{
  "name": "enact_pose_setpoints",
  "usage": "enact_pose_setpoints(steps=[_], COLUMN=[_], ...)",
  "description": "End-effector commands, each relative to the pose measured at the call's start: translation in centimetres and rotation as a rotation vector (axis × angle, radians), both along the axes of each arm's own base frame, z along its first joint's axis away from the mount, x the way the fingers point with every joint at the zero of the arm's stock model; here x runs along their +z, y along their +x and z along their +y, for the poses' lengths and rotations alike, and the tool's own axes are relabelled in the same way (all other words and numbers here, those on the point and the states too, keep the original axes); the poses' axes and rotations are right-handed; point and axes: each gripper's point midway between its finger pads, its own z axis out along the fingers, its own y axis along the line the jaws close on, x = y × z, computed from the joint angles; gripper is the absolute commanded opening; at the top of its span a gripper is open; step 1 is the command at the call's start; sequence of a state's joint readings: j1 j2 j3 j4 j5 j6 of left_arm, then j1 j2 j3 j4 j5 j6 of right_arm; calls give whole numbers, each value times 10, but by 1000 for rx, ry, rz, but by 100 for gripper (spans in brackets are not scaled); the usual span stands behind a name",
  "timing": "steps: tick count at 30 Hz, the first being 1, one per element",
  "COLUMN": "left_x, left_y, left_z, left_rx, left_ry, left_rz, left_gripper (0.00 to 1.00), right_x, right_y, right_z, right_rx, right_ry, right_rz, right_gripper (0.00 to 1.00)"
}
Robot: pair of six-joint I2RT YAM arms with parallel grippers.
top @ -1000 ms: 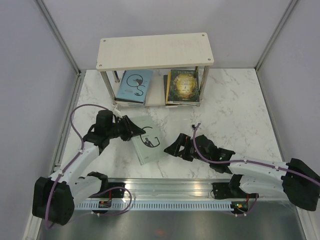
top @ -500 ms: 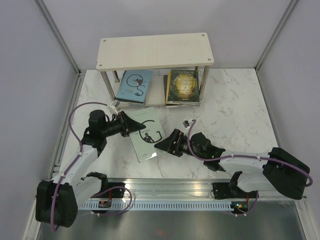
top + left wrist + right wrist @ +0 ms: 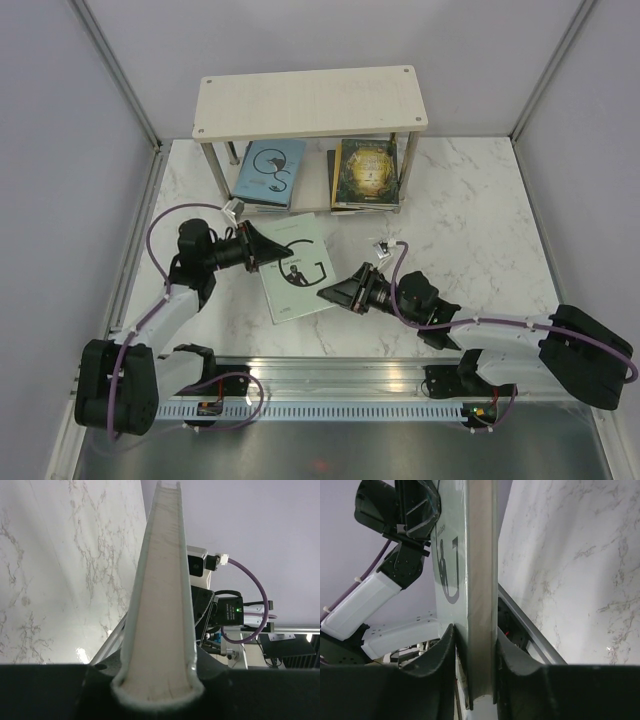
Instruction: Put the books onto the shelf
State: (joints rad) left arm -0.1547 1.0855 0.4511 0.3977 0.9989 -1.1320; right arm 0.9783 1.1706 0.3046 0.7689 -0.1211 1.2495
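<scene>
Two end effectors of mine were clamped on one grey book: the left end effector on its left edge, the right end effector on its near right corner. The book was over the marble bench, in front of the shelf, whose lower board carried a pale blue book and a dark fantasy book.

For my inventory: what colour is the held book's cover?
Book: pale grey-green; top external view.
</scene>
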Motion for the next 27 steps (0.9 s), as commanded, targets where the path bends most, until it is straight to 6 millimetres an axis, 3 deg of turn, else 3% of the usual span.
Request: enact_pose_setpoints(steps=[1,5,6,9,12,15,16,18,22,27], left_x=[20,8,2,-12,-20,-32,-32,-32,-21,9], left_y=[-9,-6,-5,-1,12,20,18,25,28,19], left_z=[-3,-4,-4,-2,5,25,31,51,83,123], left_rx=[-84,-88,-87,-75,6,138,162,258,394,581], left_ry=[-35,-21,-15,29,137,320,367,485,652,782], left_rz=[-64,-42,-19,29,-1,23,47,9,-4,-71], left_gripper=[2,2,2,6,27,49,62,79,98,100], right_x=[11,24,27,33,37,37,35,38,39,51], right_y=[-3,-16,-17,-23,-21,-21,-21,-22,-24,-20], right_z=[0,3,4,1,-6,-11,-13,-17,-21,-20], right_rx=[21,97,107,125,92,74,70,63,52,34], right_ry=[26,66,74,101,111,96,87,98,117,152], right_rz=[-62,-117,-125,-148,-151,-157,-155,-163,-160,-160], right_gripper=[28,9,0,0,0,0,0,0,0,0])
